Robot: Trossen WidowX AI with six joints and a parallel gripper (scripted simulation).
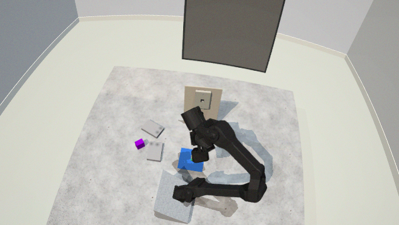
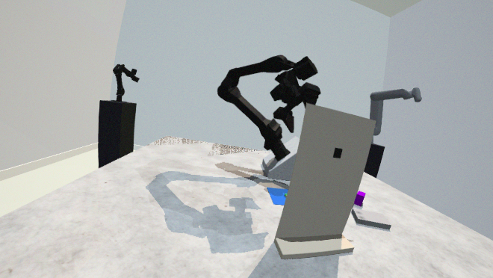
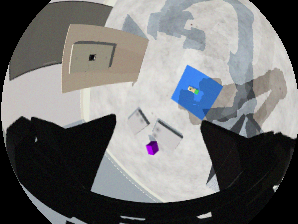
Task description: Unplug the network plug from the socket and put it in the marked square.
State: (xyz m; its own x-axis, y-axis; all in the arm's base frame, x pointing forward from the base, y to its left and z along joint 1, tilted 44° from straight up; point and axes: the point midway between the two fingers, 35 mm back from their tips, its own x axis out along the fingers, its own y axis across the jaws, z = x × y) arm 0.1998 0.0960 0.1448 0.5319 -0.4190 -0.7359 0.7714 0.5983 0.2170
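Observation:
The plug (image 3: 193, 90), small, pale and green, lies on the blue marked square (image 1: 185, 164) (image 2: 276, 199) (image 3: 189, 74), near its middle in the wrist view. Only its green part shows in the top and exterior views. The upright panel (image 1: 188, 98) (image 2: 325, 187) (image 3: 131, 55) carries a pale box whose socket (image 1: 202, 100) (image 3: 92, 57) is an empty dark hole. My gripper (image 3: 160, 121) is wide open, with nothing between its fingers. It is raised well above the table, apart from the plug and on the robot's side of the panel. The exterior camera sees only the panel's back.
Two flat grey plates (image 1: 153, 128) (image 1: 155, 151) and a purple cube (image 1: 139, 144) (image 2: 359, 198) (image 3: 152, 147) are on the table left of the square in the top view. The grey sloped base block (image 1: 169, 199) is under the arm's root. A big dark board (image 1: 230, 33) stands beyond the table.

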